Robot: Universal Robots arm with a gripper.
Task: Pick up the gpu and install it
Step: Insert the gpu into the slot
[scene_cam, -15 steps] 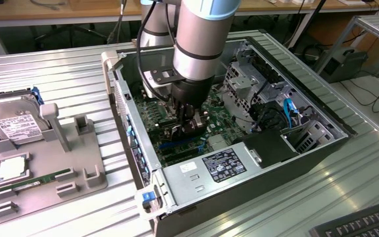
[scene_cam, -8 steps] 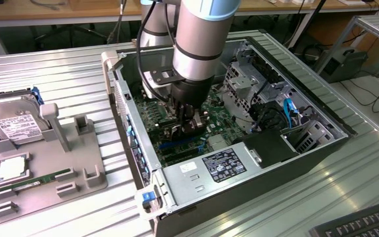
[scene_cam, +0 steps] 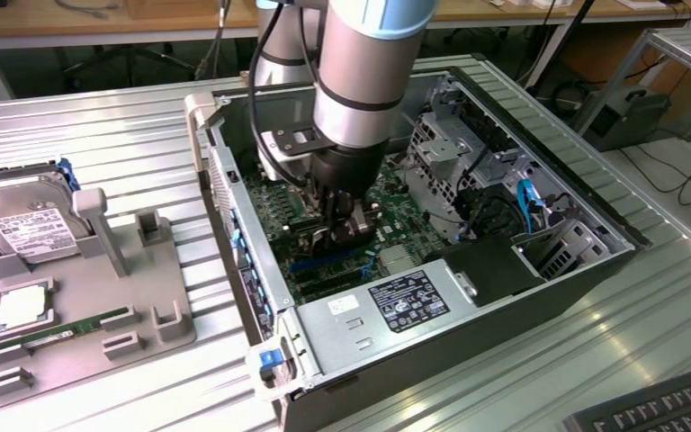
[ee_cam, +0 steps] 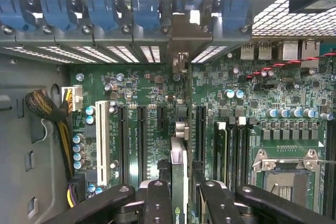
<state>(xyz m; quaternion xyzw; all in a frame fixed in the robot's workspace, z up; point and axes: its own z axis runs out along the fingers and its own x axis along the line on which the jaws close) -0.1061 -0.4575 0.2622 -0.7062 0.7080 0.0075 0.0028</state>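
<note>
the gripper (ee_cam: 178, 195) pinches the gpu (ee_cam: 178, 182) edge-on above the motherboard (ee_cam: 152, 103); the card looks light, stiff and fragile, best held by its upper edge.

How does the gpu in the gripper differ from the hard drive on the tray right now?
The gpu stands on edge between the gripper fingers, inside the open computer case over the motherboard slots; the hard drive leans in the grey tray outside the case, untouched. The gpu shows a thin dark edge; the hard drive shows a broad silver face with a white label.
</note>
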